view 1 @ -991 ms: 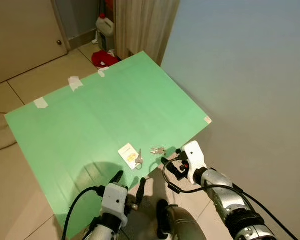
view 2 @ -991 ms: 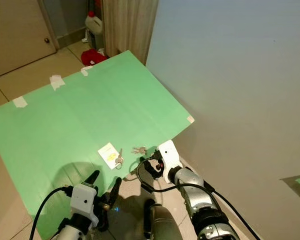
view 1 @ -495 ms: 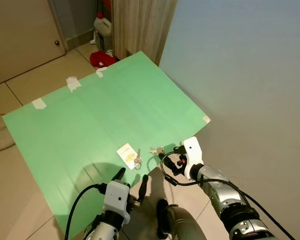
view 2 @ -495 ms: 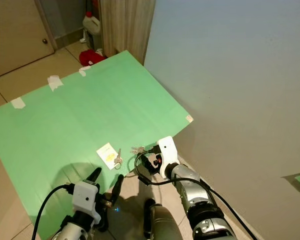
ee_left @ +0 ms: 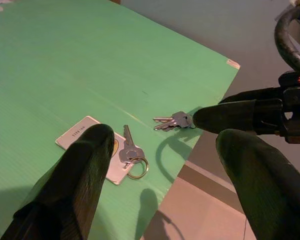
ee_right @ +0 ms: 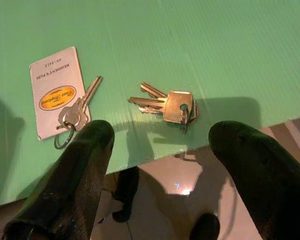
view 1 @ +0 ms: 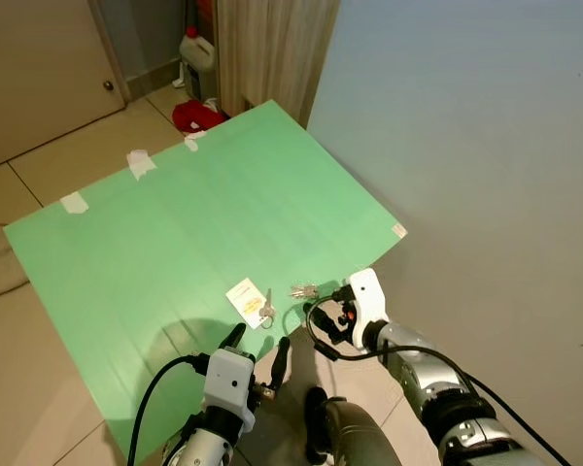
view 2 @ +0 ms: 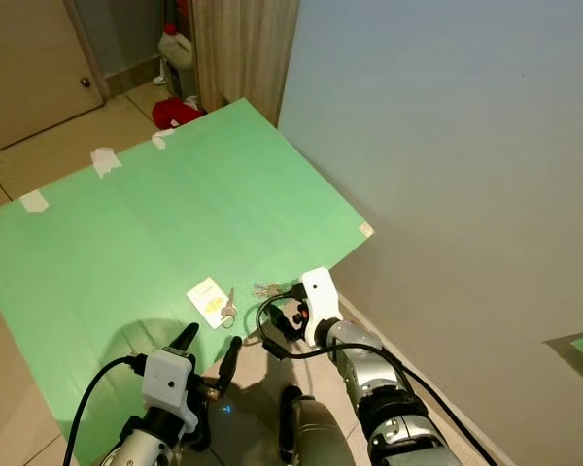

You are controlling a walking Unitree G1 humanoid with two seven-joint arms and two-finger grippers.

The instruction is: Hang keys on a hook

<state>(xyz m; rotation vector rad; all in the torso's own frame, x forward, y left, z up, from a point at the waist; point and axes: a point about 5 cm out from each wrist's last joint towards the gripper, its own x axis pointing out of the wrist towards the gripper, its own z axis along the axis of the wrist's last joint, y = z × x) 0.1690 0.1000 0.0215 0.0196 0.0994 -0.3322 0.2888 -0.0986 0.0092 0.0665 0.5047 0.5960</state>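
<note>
Black fingers of the right gripper [ee_right: 155, 165] stand well apart, low over the near edge of the green sheet [view 1: 204, 223], with nothing between them. The keys [ee_right: 167, 106] lie flat on the sheet just ahead of the fingertips, close to its edge, a small bunch on a dark ring. In the left wrist view one right fingertip looks to reach right up to the bunch; whether it touches I cannot tell.

Left gripper [ee_left: 165, 170] also spread open, empty, held low and near, pointing toward the same spot from the other side.

Just beside the bunch, farther in on the sheet: a single key [ee_right: 82, 107] on a ring, lying partly over a white pass card [ee_right: 55, 85] with a yellow oval mark. Apart from the bunch, not touching it.

Sheet is raised above the tiled floor [view 1: 39, 175], with tape along its far edge. Beyond it a red object [view 1: 198, 115] and a white jug [view 1: 198, 53] by a wood-grain panel; a plain wall [view 1: 466, 146] runs along the robot's right.

Progress, as I judge it: very early. Keys not yet lifted, no grasp made. No hook anywhere I can make out, so the pick-up, the carry to a hook, and the hanging all remain. The thin flat bunch near the sheet's edge looks awkward to pinch.
</note>
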